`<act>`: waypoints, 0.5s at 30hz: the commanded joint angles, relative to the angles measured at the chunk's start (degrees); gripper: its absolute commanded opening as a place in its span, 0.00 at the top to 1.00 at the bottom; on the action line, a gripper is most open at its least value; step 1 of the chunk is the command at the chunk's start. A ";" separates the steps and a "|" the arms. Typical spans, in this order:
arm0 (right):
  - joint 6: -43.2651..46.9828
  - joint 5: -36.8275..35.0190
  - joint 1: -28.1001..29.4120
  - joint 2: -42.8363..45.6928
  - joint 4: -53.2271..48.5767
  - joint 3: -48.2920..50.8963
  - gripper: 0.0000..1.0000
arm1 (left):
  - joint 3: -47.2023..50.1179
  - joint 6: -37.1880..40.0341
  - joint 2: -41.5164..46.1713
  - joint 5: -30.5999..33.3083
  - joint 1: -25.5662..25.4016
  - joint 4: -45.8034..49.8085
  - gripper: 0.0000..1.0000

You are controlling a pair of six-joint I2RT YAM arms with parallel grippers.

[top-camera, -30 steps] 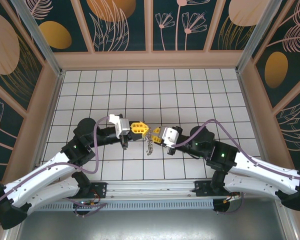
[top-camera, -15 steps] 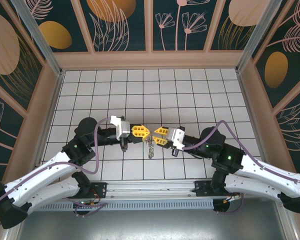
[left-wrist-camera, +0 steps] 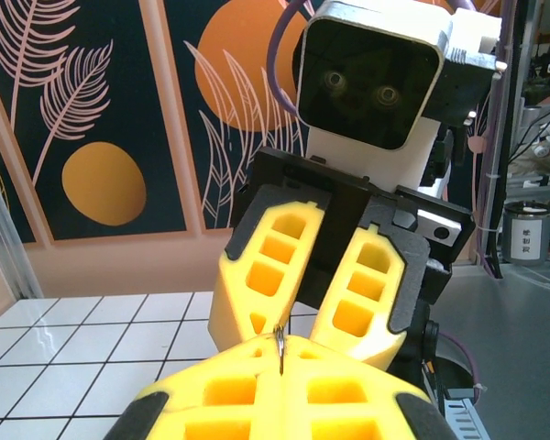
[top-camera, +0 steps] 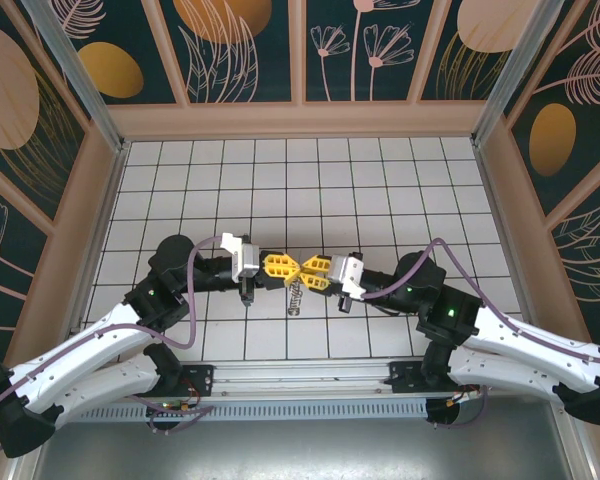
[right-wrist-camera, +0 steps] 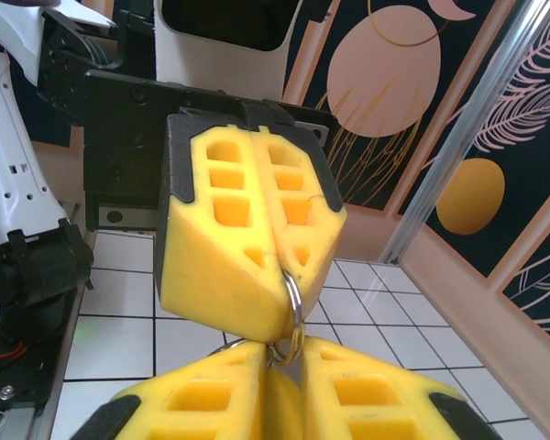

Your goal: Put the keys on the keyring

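Keyring pinched by left claw.

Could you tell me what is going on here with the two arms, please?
The two arms meet tip to tip above the middle of the tiled table. The left gripper is shut on the metal ring of the keyring, and its silvery pieces hang below. The right gripper has a finger on each side of that same ring, but I cannot tell whether it has clamped it.
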State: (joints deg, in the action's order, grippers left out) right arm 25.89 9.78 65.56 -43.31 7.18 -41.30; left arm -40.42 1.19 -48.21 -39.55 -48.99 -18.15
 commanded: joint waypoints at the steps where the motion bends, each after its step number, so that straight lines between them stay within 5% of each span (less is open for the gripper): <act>1: -1.10 1.12 -0.52 -0.55 3.76 0.23 0.92 | 0.08 -0.64 0.48 -1.91 -0.20 -2.72 1.00; 3: -1.08 1.12 -0.65 -0.63 3.59 0.15 1.00 | 0.11 -0.65 0.32 -1.92 -0.11 -2.70 1.00; 9: -0.54 0.32 -0.72 -0.12 1.90 -0.72 1.00 | -1.50 2.26 0.28 2.89 -0.20 4.33 1.00; 12: 0.33 -2.48 -0.78 -0.31 -1.46 -2.38 1.00 | -3.64 5.66 1.04 8.55 -0.19 12.88 0.81; 15: 1.23 -5.73 -0.78 -1.52 -5.86 -4.68 1.00 | -5.97 8.88 1.62 14.06 -0.21 20.33 0.74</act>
State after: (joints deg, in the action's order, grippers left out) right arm 25.63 7.70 64.93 -44.38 3.49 -42.30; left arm -43.33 5.61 -47.72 -32.38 -49.10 -7.35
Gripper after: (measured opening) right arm 0.049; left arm 0.247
